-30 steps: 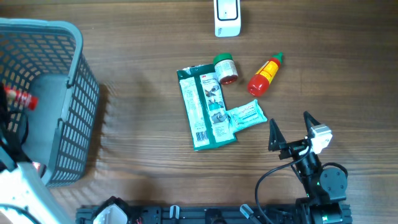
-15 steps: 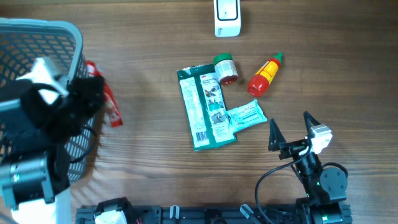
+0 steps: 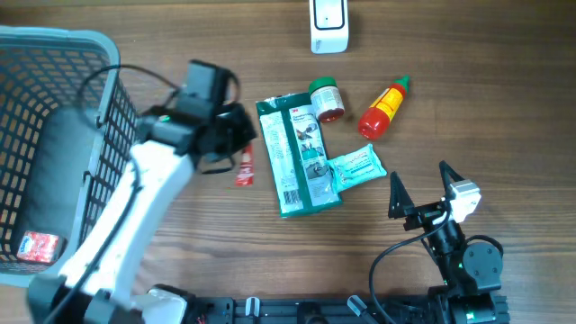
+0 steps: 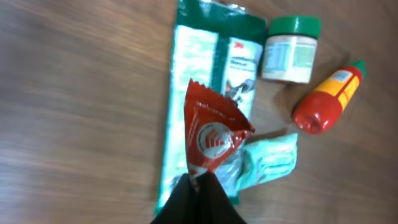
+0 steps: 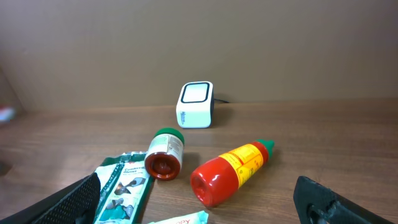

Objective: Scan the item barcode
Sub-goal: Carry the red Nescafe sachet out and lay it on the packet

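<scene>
Overhead: left gripper (image 3: pixel 238 144) was clamped on the top of a small red foil sachet (image 3: pixel 245 168), held over the wooden table (image 3: pixel 270 261) just left of a flat green retail pack (image 3: pixel 290 166). White box-shaped barcode scanner (image 3: pixel 328 22) sat at the far edge, well apart from the sachet. Small jar with a green lid (image 3: pixel 326 99) and red squeeze bottle (image 3: pixel 384 110) lay between the pack and the scanner. Right gripper (image 3: pixel 419 175) sat near the front edge, jaws wide apart, nothing in them. Grey plastic mesh basket (image 3: pixel 121 135) stood at far left.

Left wrist: fingers were pinched together on one corner of the sachet, logo face toward this camera. No barcode was visible on that face; my guess is it's on the back.

Right wrist: the scanner window faced the front, with jar and bottle lying before it. This gripper's own fingers were spread and empty.

My read of the step: carry the sachet to the items on the table and let it go there. Doing it well:
- keep clear of jar and bottle
- a corner pinch lets the foil swing, so move slowly
- roll the wrist so the sachet comes down flat
- bring it low over the table and hold steady before letting go
</scene>
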Controlling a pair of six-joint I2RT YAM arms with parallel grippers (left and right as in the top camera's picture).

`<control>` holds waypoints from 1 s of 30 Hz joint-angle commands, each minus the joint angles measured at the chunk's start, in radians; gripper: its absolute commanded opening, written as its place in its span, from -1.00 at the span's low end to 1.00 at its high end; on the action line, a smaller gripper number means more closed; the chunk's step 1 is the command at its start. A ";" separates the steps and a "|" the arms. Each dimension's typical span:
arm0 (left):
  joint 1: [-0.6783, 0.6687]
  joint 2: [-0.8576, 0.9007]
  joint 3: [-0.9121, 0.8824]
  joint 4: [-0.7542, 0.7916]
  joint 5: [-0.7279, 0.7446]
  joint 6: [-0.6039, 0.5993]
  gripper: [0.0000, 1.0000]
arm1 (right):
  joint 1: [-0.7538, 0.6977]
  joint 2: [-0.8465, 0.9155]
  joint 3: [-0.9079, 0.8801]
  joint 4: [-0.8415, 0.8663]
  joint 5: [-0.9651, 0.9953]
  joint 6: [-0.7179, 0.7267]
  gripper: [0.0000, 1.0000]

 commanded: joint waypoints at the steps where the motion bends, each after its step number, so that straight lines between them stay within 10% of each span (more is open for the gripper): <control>1: -0.113 0.103 -0.007 0.098 -0.029 -0.158 -0.92 | -0.001 0.000 -0.001 0.003 0.006 -0.012 0.99; 11: -0.306 0.359 -0.007 0.520 -0.120 -0.173 -0.92 | -0.001 0.000 -0.001 0.003 0.006 -0.012 0.99; 20: -0.309 0.503 -0.007 0.673 -0.294 -1.040 -0.82 | -0.001 0.000 -0.001 0.003 0.006 -0.012 0.99; 30: -0.307 0.565 -0.006 0.749 -0.301 -1.097 -0.63 | -0.001 0.000 -0.001 0.003 0.006 -0.012 0.99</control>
